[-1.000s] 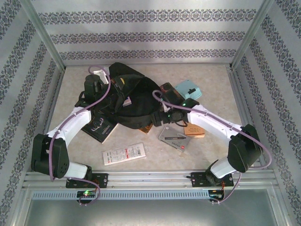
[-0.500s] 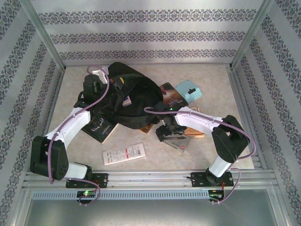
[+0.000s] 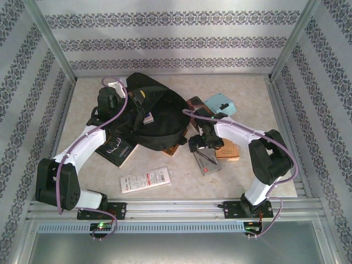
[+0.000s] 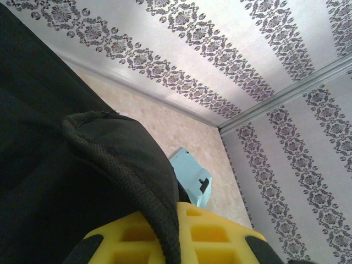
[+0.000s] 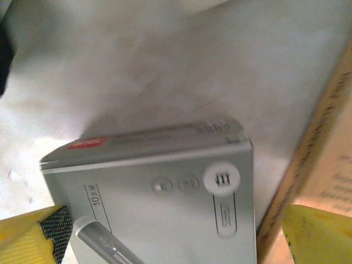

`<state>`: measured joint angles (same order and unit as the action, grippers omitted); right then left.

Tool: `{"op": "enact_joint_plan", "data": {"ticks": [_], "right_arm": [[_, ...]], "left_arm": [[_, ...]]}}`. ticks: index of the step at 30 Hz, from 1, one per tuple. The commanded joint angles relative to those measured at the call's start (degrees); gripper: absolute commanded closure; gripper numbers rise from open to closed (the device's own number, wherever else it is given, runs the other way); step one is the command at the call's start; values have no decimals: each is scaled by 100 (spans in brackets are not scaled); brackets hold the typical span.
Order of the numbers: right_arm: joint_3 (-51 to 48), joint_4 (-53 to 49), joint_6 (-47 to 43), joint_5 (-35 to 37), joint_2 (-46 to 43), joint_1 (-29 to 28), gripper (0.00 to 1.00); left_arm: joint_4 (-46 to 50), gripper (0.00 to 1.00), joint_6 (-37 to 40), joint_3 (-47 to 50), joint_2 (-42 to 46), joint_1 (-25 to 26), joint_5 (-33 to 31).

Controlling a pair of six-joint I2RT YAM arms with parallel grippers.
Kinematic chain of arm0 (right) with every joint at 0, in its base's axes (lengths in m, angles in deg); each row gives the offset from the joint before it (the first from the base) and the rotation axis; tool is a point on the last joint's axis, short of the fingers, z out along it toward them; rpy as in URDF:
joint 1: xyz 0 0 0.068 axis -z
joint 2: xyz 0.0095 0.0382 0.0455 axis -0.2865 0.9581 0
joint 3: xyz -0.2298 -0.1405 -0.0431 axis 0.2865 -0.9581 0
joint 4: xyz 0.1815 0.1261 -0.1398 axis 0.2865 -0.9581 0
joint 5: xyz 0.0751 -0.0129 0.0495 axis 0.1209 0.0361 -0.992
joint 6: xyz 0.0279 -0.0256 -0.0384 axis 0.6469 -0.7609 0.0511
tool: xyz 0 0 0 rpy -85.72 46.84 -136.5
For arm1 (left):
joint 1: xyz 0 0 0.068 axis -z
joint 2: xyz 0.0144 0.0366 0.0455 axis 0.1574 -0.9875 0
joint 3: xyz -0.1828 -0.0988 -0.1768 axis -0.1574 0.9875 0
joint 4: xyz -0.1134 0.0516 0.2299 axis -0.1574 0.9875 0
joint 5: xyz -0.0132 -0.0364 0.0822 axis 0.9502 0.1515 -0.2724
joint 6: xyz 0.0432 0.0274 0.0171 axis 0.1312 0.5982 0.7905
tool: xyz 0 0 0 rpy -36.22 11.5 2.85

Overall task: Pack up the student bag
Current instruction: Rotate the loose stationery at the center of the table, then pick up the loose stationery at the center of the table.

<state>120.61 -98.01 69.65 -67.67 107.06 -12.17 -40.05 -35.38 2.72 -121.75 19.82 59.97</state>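
my left claw [image 4: 170, 242] pinches the bag [image 3: 157, 118] fabric, probably holding it open | right claw [image 5: 173, 236] gaping, empty, straddling grey box [image 5: 165, 181]

student bag [image 4: 49, 192]: black, 9 o'clock.
left gripper [image 4: 171, 242]: 6 o'clock, yellow fingers [image 4: 217, 237] clamped on its woven edge.
light-blue box [image 4: 190, 171]: 5 o'clock, beyond.

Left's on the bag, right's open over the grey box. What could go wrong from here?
1. The right gripper hangs open over the grey box, with one finger above the edge of the brown book. Closing might catch both or land on the book.
2. The left gripper pinches just a narrow fold of the student bag, which could slip free.
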Motion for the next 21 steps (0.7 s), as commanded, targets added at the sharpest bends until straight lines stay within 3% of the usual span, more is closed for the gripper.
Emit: {"op": "enact_joint_plan", "data": {"ticks": [1,5,12,17,21], "right_arm": [[-206,443,420,-572,-39,336,2],[-349,487,576,-995,-205,388,2],[-808,70,1471,-235,-1090,208,2],[-887,-209,1459,235,-1442,-439,2],[-977,-270,1438,231,-1338,-506,2]], "left_arm": [[-265,100,-68,-21,-29,-48,42],[-272,100,-70,-28,-58,-40,71],[-309,100,-118,-42,-127,-42,116],[-292,100,-82,-56,-108,-44,129],[-294,100,-87,-47,-113,-47,136]]}}
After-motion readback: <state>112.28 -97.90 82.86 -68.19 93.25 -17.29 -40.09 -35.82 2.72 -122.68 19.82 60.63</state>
